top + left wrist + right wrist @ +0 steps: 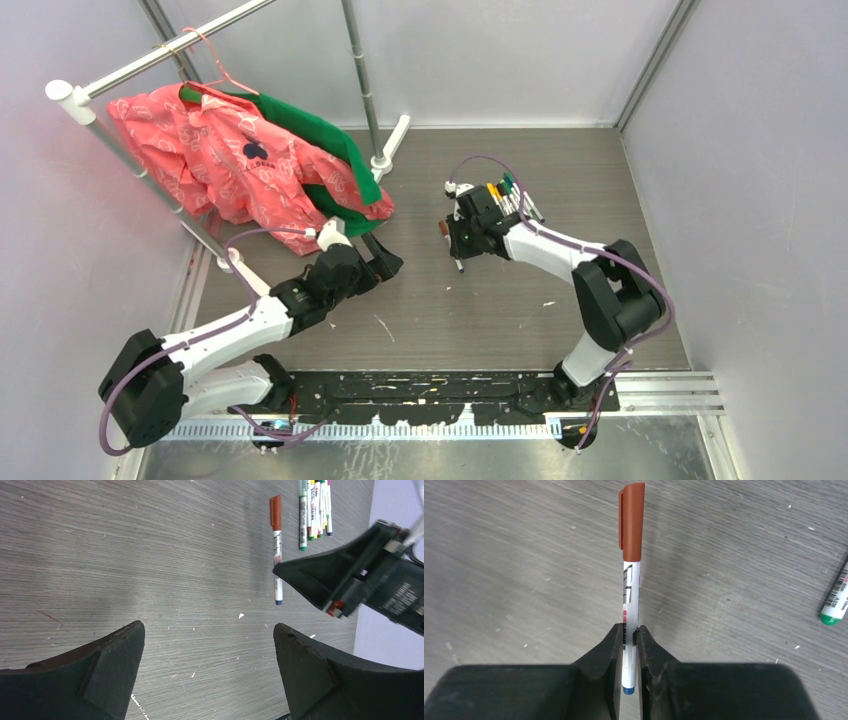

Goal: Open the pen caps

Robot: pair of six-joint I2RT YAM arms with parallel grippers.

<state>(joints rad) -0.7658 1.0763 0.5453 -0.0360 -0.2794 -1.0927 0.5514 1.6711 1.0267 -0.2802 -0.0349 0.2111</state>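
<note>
Right pincer (630, 630): matte black wedge fingers pinched shut on the lower barrel of a slim white pen (630, 595), its blue end-plug between them. Rust-orange pen cap (631, 522), smooth plastic with a clip, sits on the far end. Left pincer (207, 630): spread wide, empty. Bench (524, 555): grey, wood-grained, flecked. More pens (315, 510) lie bunched beyond, with coloured ends.

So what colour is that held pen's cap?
Orange-red cap on the pen, clearest in the right wrist view.
</note>
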